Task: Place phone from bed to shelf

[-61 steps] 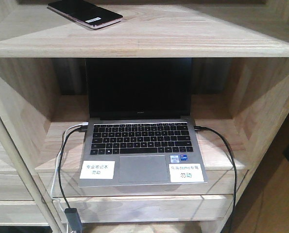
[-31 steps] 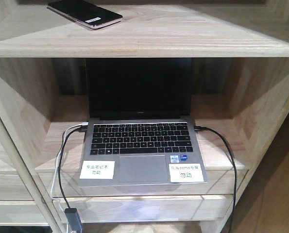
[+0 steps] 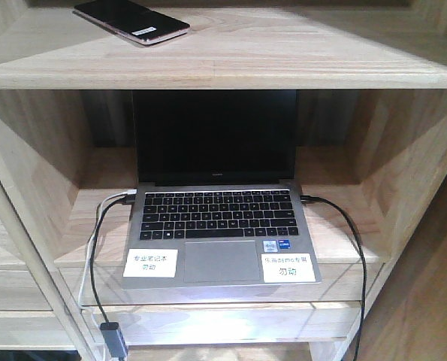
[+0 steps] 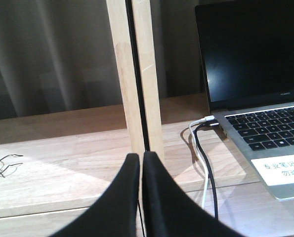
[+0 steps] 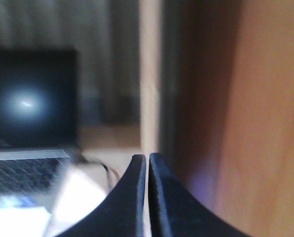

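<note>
The phone point(image 3: 131, 19), a glossy black slab with a pinkish rim and a small white sticker, lies flat on the top board of the pale wood shelf point(image 3: 283, 53), at its left end. No gripper touches it and neither arm shows in the front view. My left gripper point(image 4: 141, 159) is shut with nothing between its black fingers, hovering before an upright shelf post point(image 4: 135, 74) at the lower board. My right gripper point(image 5: 147, 159) is also shut and empty, close to a post point(image 5: 150, 74) on the shelf's right side. The bed is out of view.
An open grey laptop point(image 3: 219, 218) with a black screen and two white labels stands in the compartment below the phone. Cables point(image 3: 95, 256) run from both its sides and hang over the board's front edge. A small black wire point(image 4: 2, 163) lies on the left board.
The dark shape at the right edge of the front view one second ago has gone out of frame. The phone and laptop have not moved.
</note>
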Motion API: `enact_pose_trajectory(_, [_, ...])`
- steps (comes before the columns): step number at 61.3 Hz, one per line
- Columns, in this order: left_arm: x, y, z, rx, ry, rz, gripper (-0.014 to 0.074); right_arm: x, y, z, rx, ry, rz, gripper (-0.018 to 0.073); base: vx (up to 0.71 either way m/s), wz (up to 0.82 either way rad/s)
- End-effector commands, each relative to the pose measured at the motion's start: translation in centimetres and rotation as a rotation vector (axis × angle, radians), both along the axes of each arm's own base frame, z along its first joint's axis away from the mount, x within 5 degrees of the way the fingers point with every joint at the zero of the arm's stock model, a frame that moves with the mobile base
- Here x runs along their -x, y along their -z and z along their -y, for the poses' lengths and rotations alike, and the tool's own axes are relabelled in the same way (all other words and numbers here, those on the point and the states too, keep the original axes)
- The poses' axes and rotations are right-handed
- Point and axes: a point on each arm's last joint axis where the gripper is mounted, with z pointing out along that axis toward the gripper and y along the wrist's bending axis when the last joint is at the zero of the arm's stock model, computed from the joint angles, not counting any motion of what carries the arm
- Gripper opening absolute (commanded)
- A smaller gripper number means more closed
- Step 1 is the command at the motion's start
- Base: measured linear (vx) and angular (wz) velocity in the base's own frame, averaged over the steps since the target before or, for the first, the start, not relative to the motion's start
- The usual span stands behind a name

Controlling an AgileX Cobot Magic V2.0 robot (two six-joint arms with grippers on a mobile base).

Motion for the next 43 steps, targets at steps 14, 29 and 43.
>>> enact_pose_trajectory(14, [0.08, -1.46, 0.00, 0.018, 0.001, 0.099, 0.0001, -0.22, 0.48, 0.18, 0.052, 0.020, 0.120, -0.0010, 0.00, 0.00])
enact_pose_trajectory(29, [0.08, -1.46, 0.00, 0.018, 0.001, 0.099, 0.0001, -0.22, 0.46, 0.18, 0.053, 0.020, 0.122, -0.0010, 0.00, 0.00])
enact_pose_trajectory(43, [0.08, -1.46, 0.00, 0.018, 0.001, 0.099, 0.0001, -0.22, 0.45, 0.18, 0.053, 0.020, 0.123, -0.0010, 0.00, 0.00])
